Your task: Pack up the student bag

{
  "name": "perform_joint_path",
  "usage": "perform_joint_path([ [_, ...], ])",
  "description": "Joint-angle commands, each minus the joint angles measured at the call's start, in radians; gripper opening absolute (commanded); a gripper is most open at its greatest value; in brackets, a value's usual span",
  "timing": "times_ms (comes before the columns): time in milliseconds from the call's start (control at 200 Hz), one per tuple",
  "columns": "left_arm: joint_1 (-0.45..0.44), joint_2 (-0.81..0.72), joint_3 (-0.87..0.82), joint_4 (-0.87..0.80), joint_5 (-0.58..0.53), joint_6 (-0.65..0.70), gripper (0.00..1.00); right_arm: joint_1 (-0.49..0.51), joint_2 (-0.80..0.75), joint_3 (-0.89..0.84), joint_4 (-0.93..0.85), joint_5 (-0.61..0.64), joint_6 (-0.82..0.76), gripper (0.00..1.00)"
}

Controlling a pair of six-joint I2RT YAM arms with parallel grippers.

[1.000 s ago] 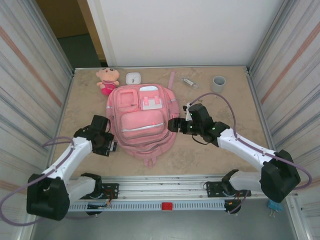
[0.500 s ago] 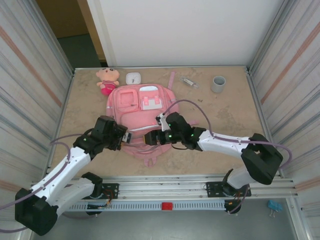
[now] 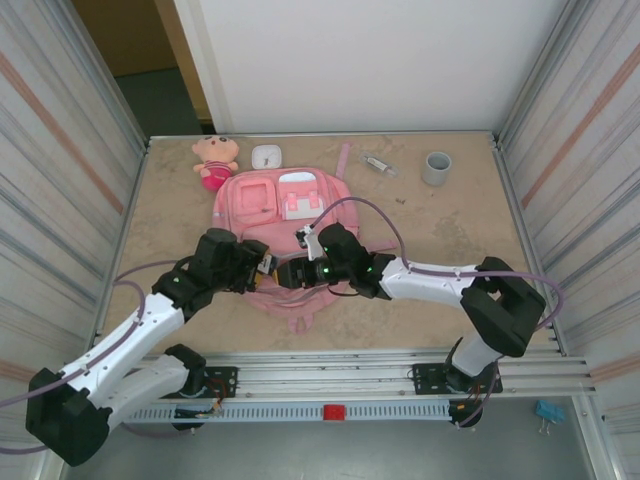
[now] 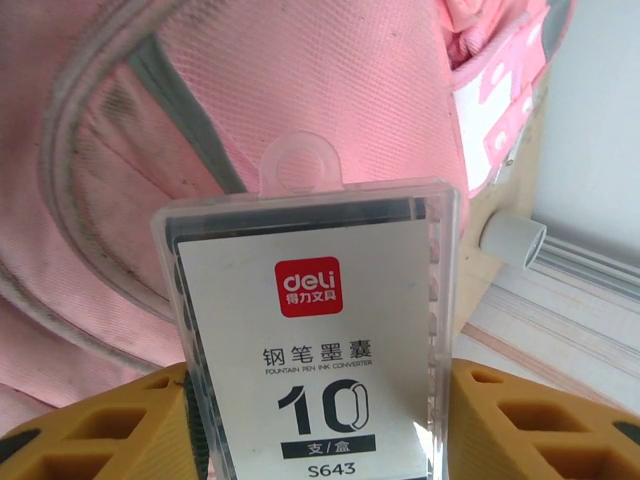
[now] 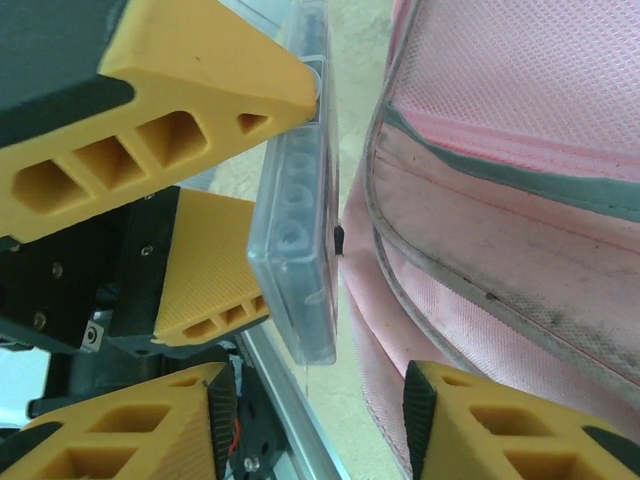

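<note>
Left end effector point(image 4: 315, 410) clamps a clear cartridge box point(image 4: 310, 290) upright beside the backpack point(image 4: 330, 80) — seemingly ready for pocketing. Right end effector point(image 5: 318, 425), jaws apart, nears the box — probably to take it.

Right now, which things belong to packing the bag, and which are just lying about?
In the job: pink backpack; clear box of ink refills, held in the left fingers.
Lying about, untouched: plush doll; grey cup; small white case; small clear packet.
</note>
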Motion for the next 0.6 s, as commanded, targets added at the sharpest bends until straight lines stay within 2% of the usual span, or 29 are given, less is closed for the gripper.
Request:
perform_joint_path([
  [0,-0.017,0.001,0.016,0.039,0.009,-0.024,0.56,0.009,0.018,0.038,0.046,0.019,0.003,0.44],
  [431,-0.064,0.021,0.005,0.078,0.008,-0.051,0.57,0.001,0.012,0.037,0.06,0.062,-0.017,0.22],
  [596,-0.071,0.023,0.006,0.079,0.0,-0.048,0.62,-0.001,-0.03,0.016,0.033,0.08,-0.036,0.16],
])
